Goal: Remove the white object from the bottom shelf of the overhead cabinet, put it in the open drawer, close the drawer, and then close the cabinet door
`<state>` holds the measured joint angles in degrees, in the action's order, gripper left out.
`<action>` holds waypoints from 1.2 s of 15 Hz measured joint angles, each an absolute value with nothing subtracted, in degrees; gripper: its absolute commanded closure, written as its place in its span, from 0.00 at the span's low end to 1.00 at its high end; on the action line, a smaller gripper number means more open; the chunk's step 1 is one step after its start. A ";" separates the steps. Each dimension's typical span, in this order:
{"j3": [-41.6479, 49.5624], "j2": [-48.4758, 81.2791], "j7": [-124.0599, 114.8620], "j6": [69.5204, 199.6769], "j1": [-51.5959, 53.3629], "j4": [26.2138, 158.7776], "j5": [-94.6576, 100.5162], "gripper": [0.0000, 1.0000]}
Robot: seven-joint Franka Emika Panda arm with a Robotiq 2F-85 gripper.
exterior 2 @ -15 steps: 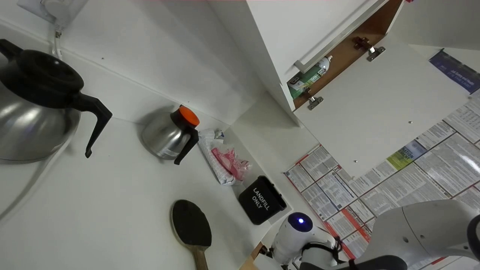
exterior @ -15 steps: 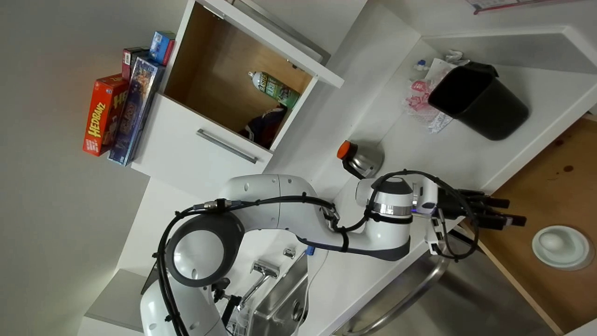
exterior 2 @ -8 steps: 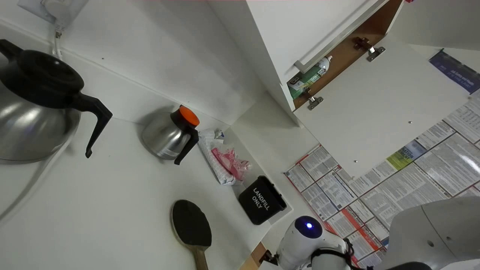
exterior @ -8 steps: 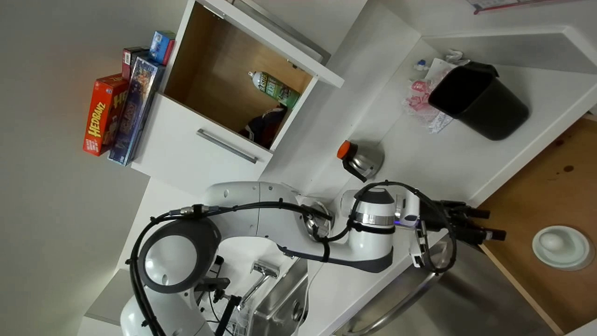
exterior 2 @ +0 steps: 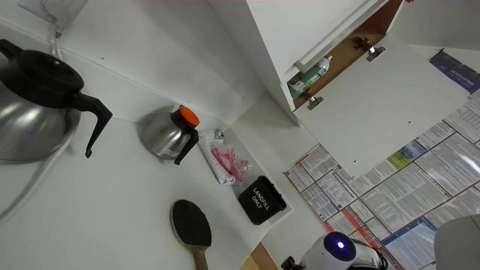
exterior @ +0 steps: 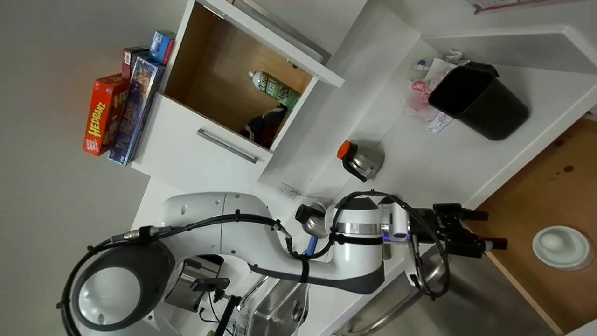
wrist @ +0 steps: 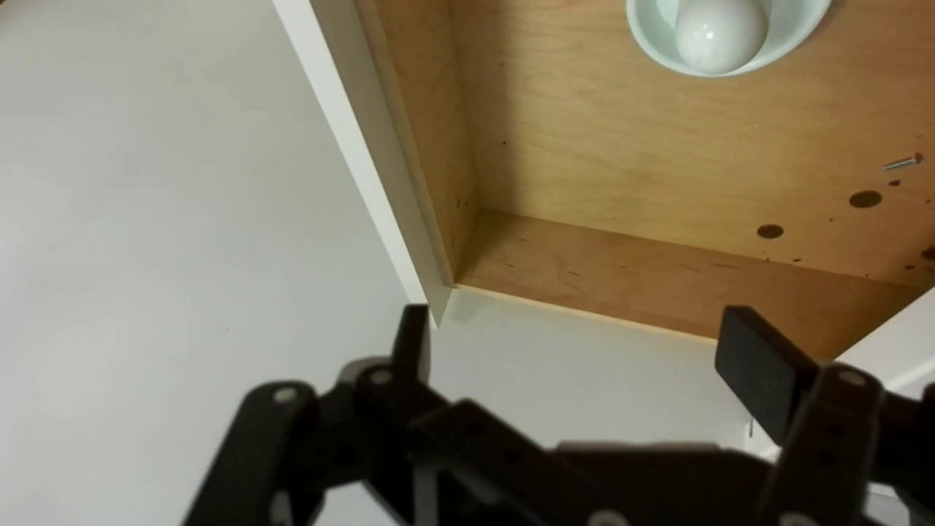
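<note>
The white object (exterior: pixel 562 247), a rounded bowl-like thing with a white ball shape in it, lies inside the open drawer (exterior: pixel 527 196). It also shows at the top of the wrist view (wrist: pixel 719 40). My gripper (exterior: pixel 497 229) is open and empty at the drawer's edge, apart from the white object. In the wrist view the gripper (wrist: pixel 575 313) has its fingers wide apart, below the drawer's corner. The overhead cabinet (exterior: pixel 210 70) stands open; a green can stands on its bottom shelf (exterior: pixel 295 114). The cabinet door (exterior 2: pixel 375 112) is swung open; its stickers are out of view.
A black bin (exterior: pixel 480 102) and a steel carafe (exterior: pixel 368 163) stand on the counter. A steel appliance handle (exterior: pixel 410 298) is below the gripper. A table-tennis paddle (exterior 2: pixel 192 223) lies on the counter. A screw (wrist: pixel 902 161) lies in the drawer.
The arm has drawn back to the left in an exterior view, and the gripper has moved away from the white object. The gripper has also turned somewhat. The white object, drawer and door have not moved.
</note>
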<state>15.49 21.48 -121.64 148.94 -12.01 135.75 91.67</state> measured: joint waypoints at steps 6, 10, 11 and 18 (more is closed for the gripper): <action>19.67 17.60 -136.65 151.72 -14.47 140.96 108.82 0.00; 20.94 17.63 -148.97 157.43 -18.94 141.10 120.37 0.00; 20.66 17.64 -149.69 159.43 -20.89 140.70 121.19 0.00; 18.33 23.14 -148.65 177.47 -35.95 131.66 121.28 0.00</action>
<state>18.33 23.14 -148.65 177.47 -35.95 131.66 121.28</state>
